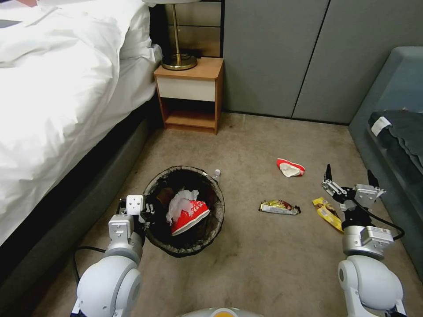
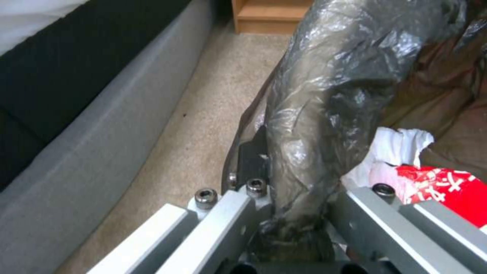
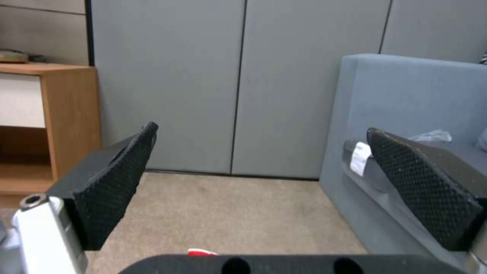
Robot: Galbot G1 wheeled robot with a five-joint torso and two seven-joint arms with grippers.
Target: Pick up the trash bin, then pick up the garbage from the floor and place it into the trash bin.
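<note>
- On the carpet beside the bed [image 1: 53, 110], the trash bin [image 1: 218, 207] holds a red paper cup [image 1: 190, 215] and tissue.
- Left gripper [image 2: 294, 213] clamps the bin's bagged rim.
- Right gripper [image 1: 350, 178] hangs spread wide and empty above a yellow wrapper [image 1: 327, 213]; a brown snack bar wrapper [image 1: 279, 207] and a crumpled red-and-white cup [image 1: 290, 167] lie nearby.

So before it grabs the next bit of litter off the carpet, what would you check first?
1. Left gripper clamped on the trash bin rim: ok, one finger on each side of the bagged edge.
2. Right gripper open and empty: ok.
3. Litter within view: ok, yellow wrapper lies right by the right gripper, snack bar and red-and-white cup farther off.
4. Room left in the bin: ok, a crumpled cup and tissue inside.
5. Bin lifted off the floor: cannot tell.
</note>
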